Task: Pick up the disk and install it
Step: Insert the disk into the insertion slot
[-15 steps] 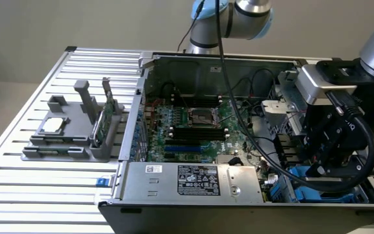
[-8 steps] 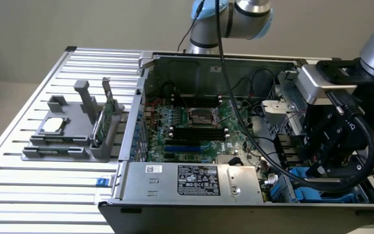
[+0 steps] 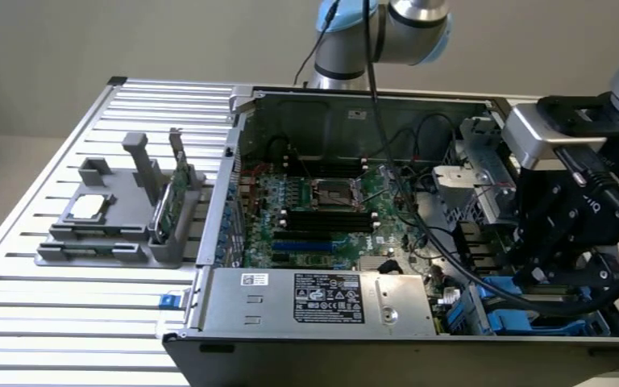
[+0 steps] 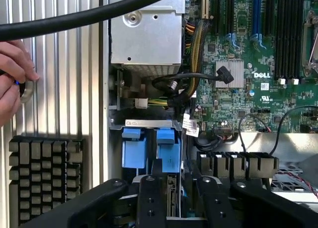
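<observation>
The disk stands on edge in the drive bay at the corner of the open computer case (image 3: 234, 161). In the wrist view its thin silver edge (image 4: 172, 193) and blue rails (image 4: 168, 149) show. My gripper (image 4: 179, 188) is right over it, and its black fingers (image 4: 149, 200) stand apart on either side of that edge. There is a gap on one side of the disk, so I see no grip on it. In the exterior view the gripper (image 3: 551, 270) hangs low over the blue bay parts (image 3: 500, 288) at the right of the case.
A person's hand (image 4: 12, 84) holds a small object on the slatted table beside the case. A black keyboard lies near it. A thick black cable (image 4: 74, 19) crosses the wrist view. A grey fixture (image 3: 116, 242) with a processor chip (image 3: 91, 205) and a green card (image 3: 170, 205) stands at the exterior view's left.
</observation>
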{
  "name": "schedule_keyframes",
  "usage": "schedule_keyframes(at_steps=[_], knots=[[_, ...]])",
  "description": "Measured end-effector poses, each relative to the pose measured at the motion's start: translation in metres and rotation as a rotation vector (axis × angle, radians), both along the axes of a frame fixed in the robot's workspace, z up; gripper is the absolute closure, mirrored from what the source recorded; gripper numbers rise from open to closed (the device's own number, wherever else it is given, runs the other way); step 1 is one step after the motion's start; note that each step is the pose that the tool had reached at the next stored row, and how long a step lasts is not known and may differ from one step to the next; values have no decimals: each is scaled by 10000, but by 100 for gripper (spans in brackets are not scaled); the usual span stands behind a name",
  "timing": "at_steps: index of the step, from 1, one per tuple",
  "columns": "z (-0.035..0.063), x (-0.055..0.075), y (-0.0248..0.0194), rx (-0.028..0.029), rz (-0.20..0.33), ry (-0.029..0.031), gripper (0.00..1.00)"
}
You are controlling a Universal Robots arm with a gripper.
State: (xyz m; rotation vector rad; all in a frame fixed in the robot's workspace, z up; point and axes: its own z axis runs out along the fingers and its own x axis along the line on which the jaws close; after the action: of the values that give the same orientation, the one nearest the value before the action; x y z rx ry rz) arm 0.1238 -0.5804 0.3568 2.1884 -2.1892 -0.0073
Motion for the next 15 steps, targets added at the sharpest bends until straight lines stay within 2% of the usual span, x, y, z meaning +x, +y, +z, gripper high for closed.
schedule_keyframes(at_steps=[2, 3, 4, 6, 15], knots=[[0, 13, 0, -3, 0, 0, 80], [0, 26, 0, -8, 0, 0, 80], [-1, 42, 0, -12, 0, 0, 86], [-3, 77, 0, -27, 0, 0, 89], [-126, 137, 0, -107, -1, -40, 89]])
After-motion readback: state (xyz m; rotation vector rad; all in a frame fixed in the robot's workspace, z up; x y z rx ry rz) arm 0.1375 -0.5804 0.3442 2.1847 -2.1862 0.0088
